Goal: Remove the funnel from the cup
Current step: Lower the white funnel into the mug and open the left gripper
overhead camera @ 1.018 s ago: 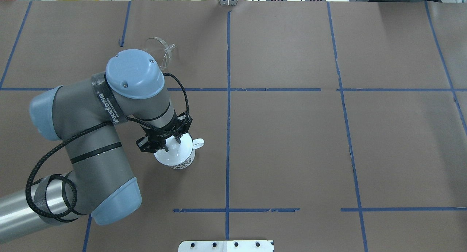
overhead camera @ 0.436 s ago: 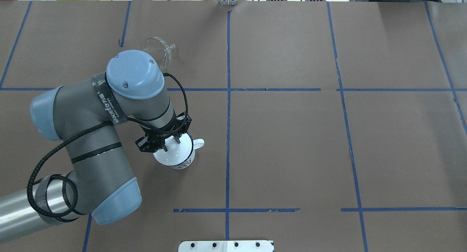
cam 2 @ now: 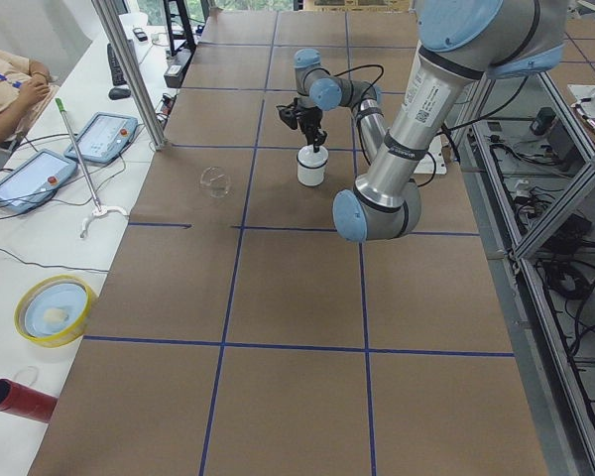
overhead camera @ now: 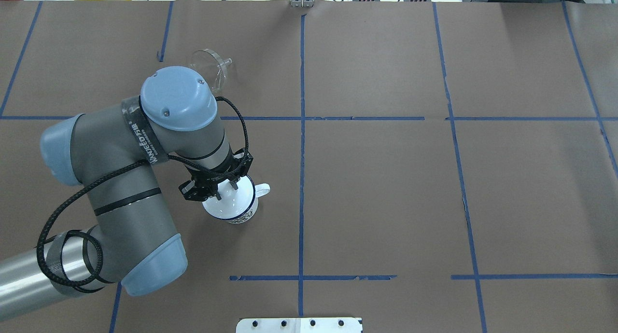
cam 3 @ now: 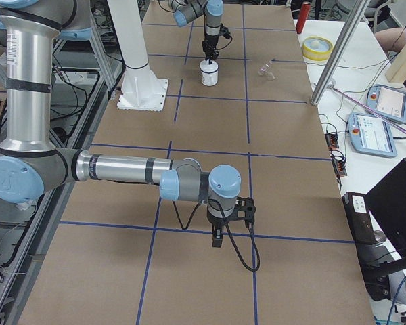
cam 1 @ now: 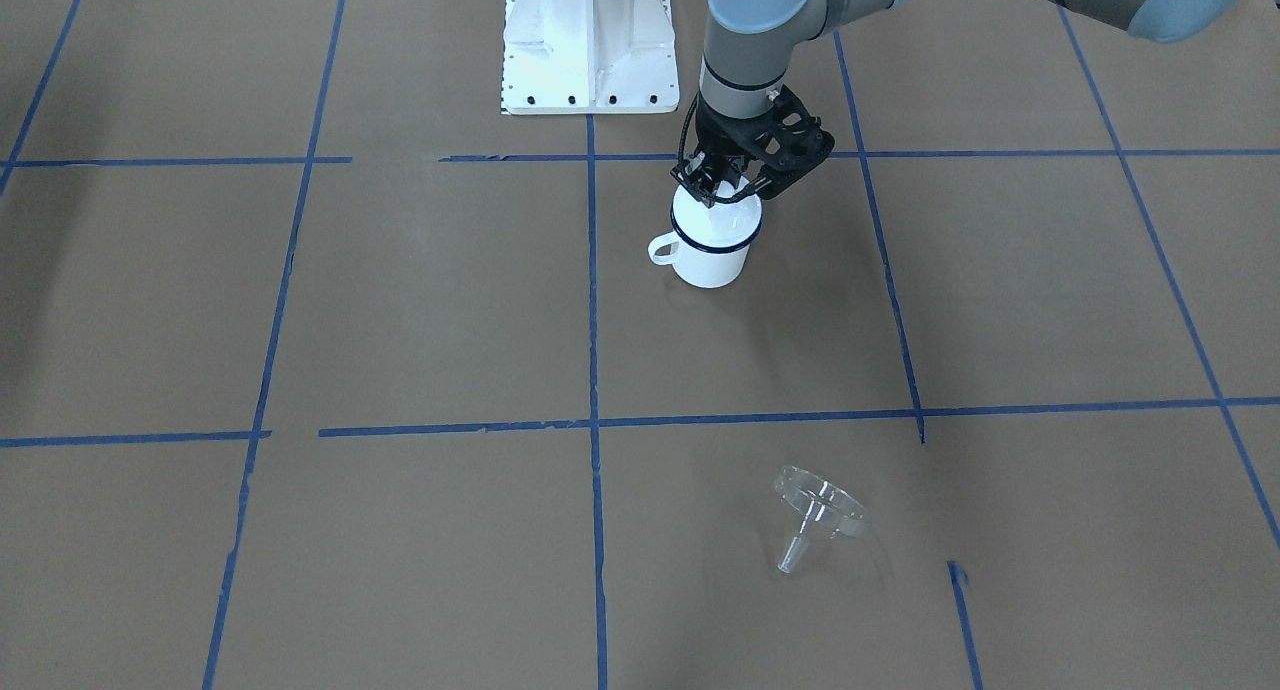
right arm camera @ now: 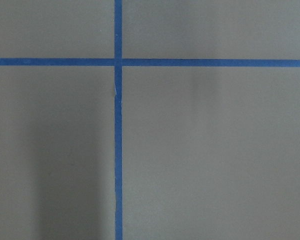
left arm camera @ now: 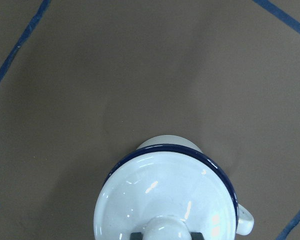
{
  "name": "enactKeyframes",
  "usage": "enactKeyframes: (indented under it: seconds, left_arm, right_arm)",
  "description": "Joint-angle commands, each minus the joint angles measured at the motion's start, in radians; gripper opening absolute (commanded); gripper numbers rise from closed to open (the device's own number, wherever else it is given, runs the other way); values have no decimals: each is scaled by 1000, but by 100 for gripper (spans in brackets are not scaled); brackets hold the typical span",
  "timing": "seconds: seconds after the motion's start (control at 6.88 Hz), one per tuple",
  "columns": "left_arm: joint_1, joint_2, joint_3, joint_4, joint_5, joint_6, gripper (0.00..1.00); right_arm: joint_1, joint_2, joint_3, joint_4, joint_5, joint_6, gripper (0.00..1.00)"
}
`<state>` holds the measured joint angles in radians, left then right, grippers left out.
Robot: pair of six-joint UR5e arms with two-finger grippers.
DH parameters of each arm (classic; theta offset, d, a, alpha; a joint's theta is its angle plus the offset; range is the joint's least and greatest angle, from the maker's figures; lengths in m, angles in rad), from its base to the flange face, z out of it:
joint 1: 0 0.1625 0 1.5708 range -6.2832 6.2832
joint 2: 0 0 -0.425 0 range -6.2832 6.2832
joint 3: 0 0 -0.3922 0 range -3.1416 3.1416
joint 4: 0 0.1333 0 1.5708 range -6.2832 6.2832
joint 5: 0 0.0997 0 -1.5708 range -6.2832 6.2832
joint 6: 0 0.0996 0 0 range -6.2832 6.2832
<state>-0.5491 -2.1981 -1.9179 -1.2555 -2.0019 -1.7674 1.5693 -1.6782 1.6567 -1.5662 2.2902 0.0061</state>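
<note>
- Well, the left gripper (cam 1: 722,192) clamps the knob of the white lid (left arm camera: 160,195) on the cup (cam 1: 710,260).
- The funnel (cam 1: 818,505) lies well apart (tipped over).
- The right gripper (cam 3: 217,237): cannot tell.

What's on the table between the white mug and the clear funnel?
Nothing but brown table cover and one blue tape line separates the mug from the funnel, clearest in the front-facing view.
</note>
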Motion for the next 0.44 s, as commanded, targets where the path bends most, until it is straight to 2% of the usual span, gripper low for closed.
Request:
enactKeyframes:
  seconds: [0.0,0.15,0.29]
  left_arm:
    - [0,3,0,-1,2,3,78]
    - [0,1,-3,-1,2,5,87]
    - [-9,4,-6,-1,6,8,88]
  right_arm:
    - [0,0,0,0,0,0,100]
    - [0,0,0,0,0,0,100]
    - [0,0,0,0,0,0,100]
